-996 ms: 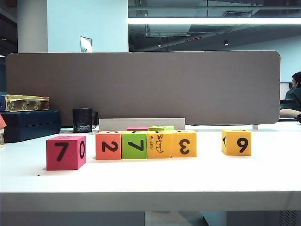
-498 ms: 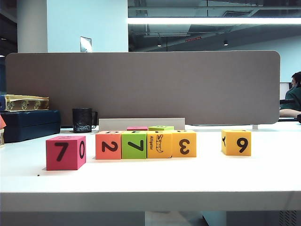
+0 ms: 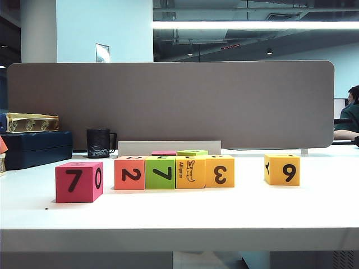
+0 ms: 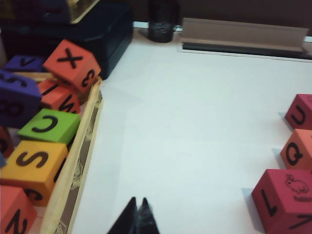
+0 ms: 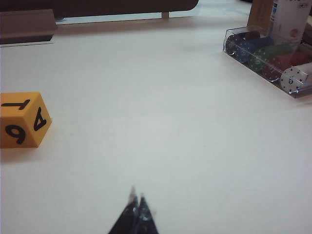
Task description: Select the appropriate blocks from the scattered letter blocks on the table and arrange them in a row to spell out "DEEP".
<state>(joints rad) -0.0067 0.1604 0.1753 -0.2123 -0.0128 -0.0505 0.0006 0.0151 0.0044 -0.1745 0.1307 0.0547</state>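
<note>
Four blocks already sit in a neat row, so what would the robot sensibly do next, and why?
Probably nothing more than keep both arms back. The orange block, green block, alligator block and yellow-orange block sit touching in one row on the table. The left gripper and right gripper hang over bare tabletop, jaws shut and empty.

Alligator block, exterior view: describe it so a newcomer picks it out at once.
On the white table, in front of the grey divider, four cubes touch in a row. The alligator block is third from the left, between the lime-green "7" and the "3". It alone bears a picture.
</note>
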